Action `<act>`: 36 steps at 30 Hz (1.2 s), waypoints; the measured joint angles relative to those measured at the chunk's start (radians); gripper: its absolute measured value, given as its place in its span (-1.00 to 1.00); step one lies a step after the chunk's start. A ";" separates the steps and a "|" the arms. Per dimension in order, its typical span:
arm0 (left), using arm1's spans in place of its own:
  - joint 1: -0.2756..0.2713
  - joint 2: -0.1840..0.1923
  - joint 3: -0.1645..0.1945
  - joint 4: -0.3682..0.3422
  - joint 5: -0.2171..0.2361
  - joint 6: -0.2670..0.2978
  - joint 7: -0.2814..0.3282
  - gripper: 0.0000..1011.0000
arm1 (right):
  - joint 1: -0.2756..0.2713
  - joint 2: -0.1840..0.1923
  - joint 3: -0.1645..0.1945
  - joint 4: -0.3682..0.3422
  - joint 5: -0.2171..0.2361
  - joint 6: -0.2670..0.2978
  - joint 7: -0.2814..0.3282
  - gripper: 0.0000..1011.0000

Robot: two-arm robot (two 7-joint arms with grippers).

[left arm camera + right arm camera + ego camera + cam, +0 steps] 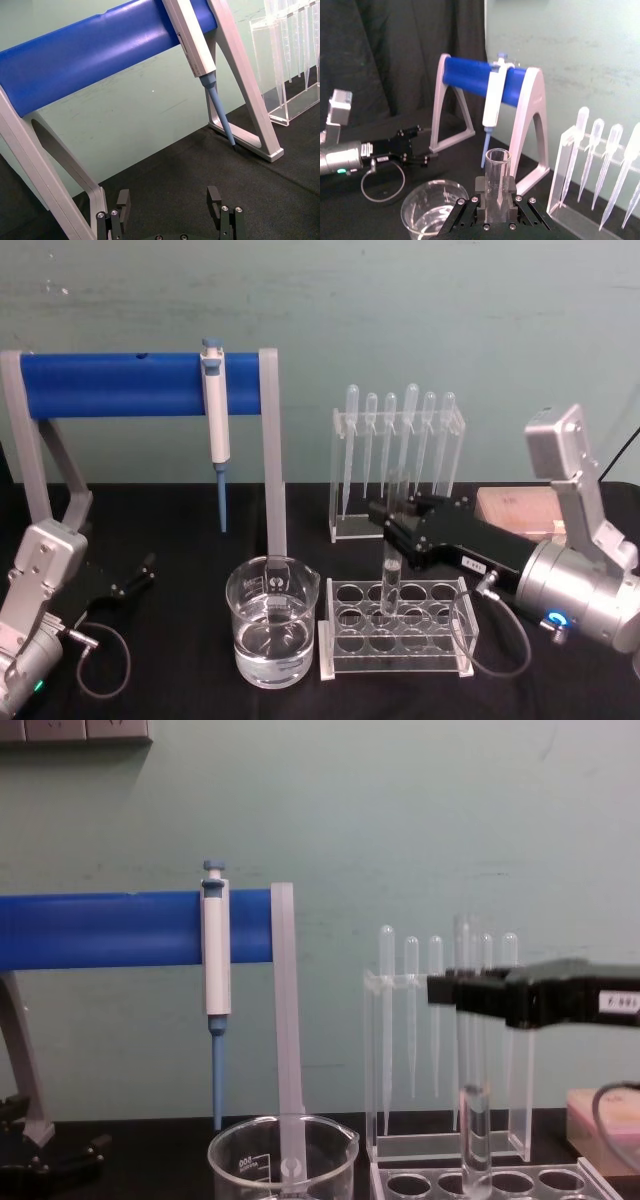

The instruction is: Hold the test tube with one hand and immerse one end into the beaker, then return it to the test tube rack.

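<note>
Hidden behind right tool (388,508): test tube's gripped part; base perhaps inside rack (400,665).

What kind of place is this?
Probably a laboratory bench: a micropipette hangs on a blue stand, plastic pipettes stand in a clear holder, and a beaker of clear liquid sits beside a test tube rack.

The left claw (169,198) is over the black surface (190,165), its two dark fingers (214,196) spread well apart with nothing between them. Beyond it a thick blue bar (100,55) rests on slanted grey legs (247,100). A white pipette (192,40) hangs from the bar, and its blue tip (222,115) points down, ending close to one leg's foot. Past that leg stands a clear holder (295,105) of thin plastic droppers (290,40), against a pale green wall (130,110).
</note>
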 joint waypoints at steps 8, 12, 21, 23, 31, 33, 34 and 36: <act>0.000 0.000 0.000 0.000 0.000 0.000 0.000 0.98 | -0.002 0.022 0.017 -0.055 0.015 -0.014 -0.008 -0.55; 0.000 0.000 0.000 0.000 0.000 0.000 0.000 0.98 | 0.007 0.032 0.018 -0.074 0.015 -0.014 -0.009 -0.55; 0.000 0.000 0.000 0.000 0.000 0.000 0.000 0.98 | 0.023 0.040 0.018 -0.087 0.012 -0.014 -0.013 -0.55; 0.000 0.000 0.000 0.000 0.000 0.000 0.000 0.98 | 0.022 0.040 0.018 -0.087 0.012 -0.014 -0.013 -0.55; 0.000 0.000 0.000 0.000 0.000 0.000 0.000 0.98 | 0.021 0.040 0.017 -0.085 0.012 -0.013 -0.013 -0.55; 0.000 0.000 0.000 0.000 0.000 0.000 0.000 0.98 | 0.021 0.039 0.017 -0.085 0.012 -0.013 -0.012 -0.55; 0.000 0.000 0.000 0.000 0.000 0.000 0.000 0.98 | 0.021 0.039 0.017 -0.085 0.011 -0.013 -0.012 -0.55; 0.000 0.000 0.000 0.000 0.000 0.000 0.000 0.98 | 0.021 0.039 0.017 -0.085 0.011 -0.013 -0.012 -0.55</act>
